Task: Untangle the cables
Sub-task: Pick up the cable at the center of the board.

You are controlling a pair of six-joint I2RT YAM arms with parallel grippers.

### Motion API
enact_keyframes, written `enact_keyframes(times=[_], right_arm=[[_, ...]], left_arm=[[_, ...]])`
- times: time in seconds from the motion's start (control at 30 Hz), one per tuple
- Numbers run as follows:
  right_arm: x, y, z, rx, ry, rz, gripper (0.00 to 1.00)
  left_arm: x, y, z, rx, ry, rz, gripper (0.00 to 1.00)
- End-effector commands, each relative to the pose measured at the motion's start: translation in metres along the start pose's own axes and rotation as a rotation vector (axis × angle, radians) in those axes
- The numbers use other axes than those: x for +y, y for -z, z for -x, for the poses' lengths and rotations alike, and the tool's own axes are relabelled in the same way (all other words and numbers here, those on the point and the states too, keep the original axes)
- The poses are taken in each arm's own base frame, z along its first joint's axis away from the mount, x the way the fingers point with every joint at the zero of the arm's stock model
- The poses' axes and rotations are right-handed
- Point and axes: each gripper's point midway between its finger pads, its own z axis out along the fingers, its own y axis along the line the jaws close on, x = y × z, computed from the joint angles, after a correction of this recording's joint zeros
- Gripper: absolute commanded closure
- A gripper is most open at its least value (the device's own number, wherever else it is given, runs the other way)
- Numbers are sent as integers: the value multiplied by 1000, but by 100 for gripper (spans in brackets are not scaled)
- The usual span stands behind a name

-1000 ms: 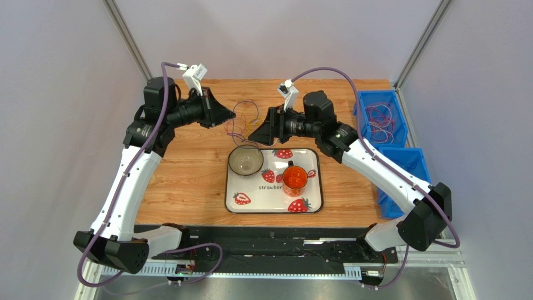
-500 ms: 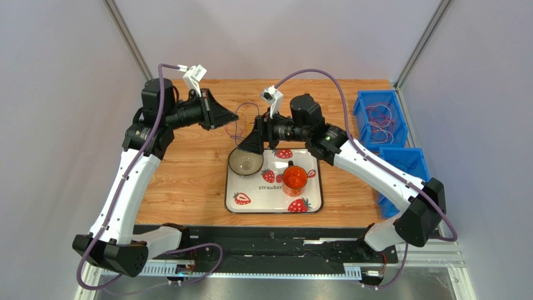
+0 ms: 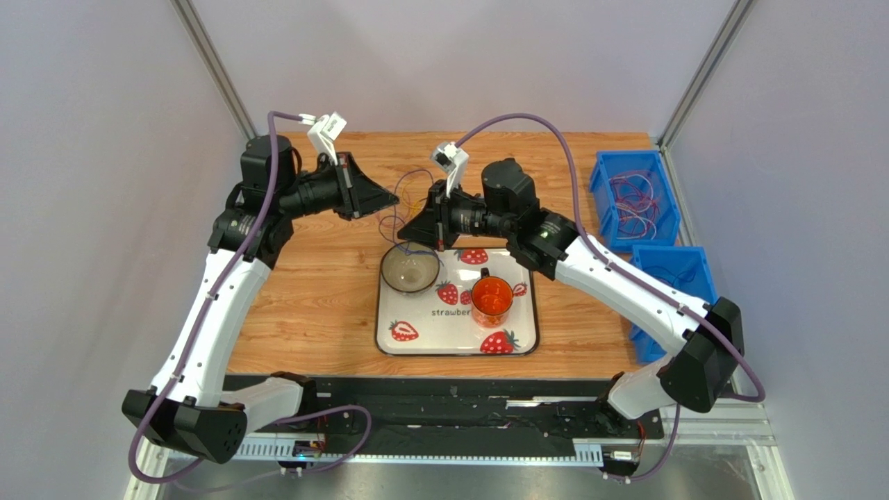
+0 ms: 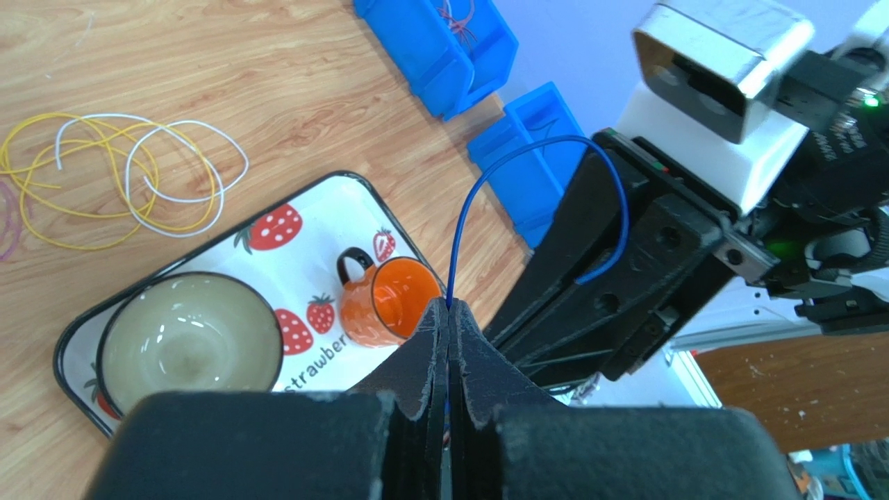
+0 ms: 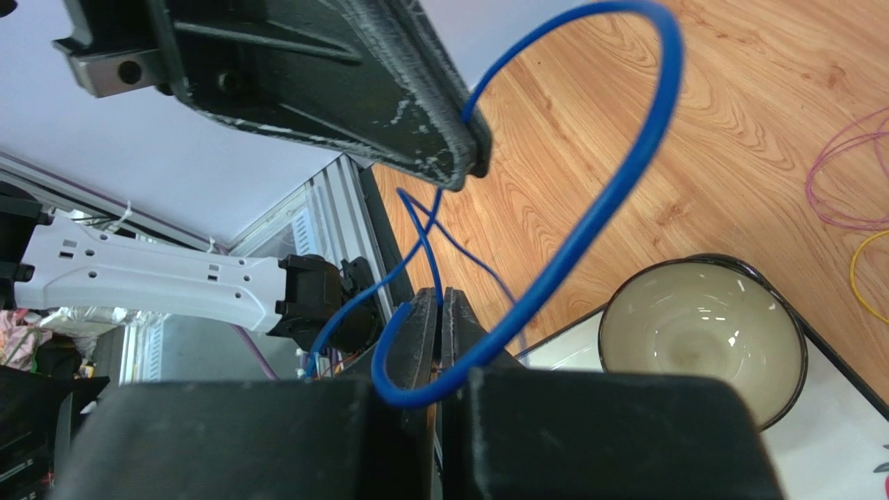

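A thin blue cable (image 4: 563, 138) arcs through the air between my two grippers. In the left wrist view my left gripper (image 4: 449, 307) is shut on one part of it. In the right wrist view my right gripper (image 5: 439, 297) is shut on another part, and the cable's blue loop (image 5: 626, 177) curves up past the left gripper's fingertip (image 5: 459, 156). From above, the left gripper (image 3: 391, 198) and right gripper (image 3: 409, 231) nearly meet over the table, just behind the bowl (image 3: 409, 269). Loose yellow cables (image 4: 63, 198) and white cables (image 4: 177, 167) lie on the wood below.
A strawberry-print tray (image 3: 459, 339) carries the bowl and an orange mug (image 3: 491, 299). Two blue bins (image 3: 631, 167) stand at the right edge, and the far one holds more thin cables (image 3: 631, 203). A pink cable (image 5: 845, 177) lies behind the bowl.
My right arm swung left toward the left gripper, and its jaws went from open to shut on the blue cable. The left arm barely moved.
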Motion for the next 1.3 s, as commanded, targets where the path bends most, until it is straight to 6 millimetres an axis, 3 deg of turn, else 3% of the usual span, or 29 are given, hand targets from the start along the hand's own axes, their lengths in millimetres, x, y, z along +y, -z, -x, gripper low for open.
enact_keyframes(times=[0.0, 0.1, 0.13, 0.33, 0.37, 0.63, 0.83, 0.87, 0.93, 0.97, 1.07, 1.27], right_arm=[[30, 23, 36, -128, 69, 36, 100], [42, 48, 50, -181, 99, 15, 100], [54, 66, 58, -213, 117, 21, 100], [74, 121, 68, -294, 162, -26, 100], [77, 136, 69, -327, 169, -45, 100], [77, 195, 64, -409, 182, -163, 100], [90, 251, 84, -570, 212, -232, 100], [90, 256, 87, -589, 212, -245, 100], [94, 264, 92, -607, 221, -256, 100], [87, 267, 97, -620, 213, -300, 100], [81, 275, 112, -644, 219, -378, 100], [82, 306, 149, -698, 266, -526, 100]], left_arm=[[-1, 6, 11, -50, -49, 40, 100], [22, 7, 14, -50, -52, 171, 100], [27, 7, 14, -49, -49, 196, 100], [55, 9, 22, -69, 3, 303, 100], [58, 8, 23, -72, 14, 312, 100], [71, 11, 25, -84, 34, 361, 100], [81, 10, 17, -68, 66, 389, 100], [74, 5, 17, -64, 73, 340, 96], [64, -3, 16, -57, 74, 259, 65], [57, -5, 14, -48, 90, 212, 44], [53, -6, 13, -48, 81, 198, 23], [51, 8, 8, -39, 33, 244, 21]])
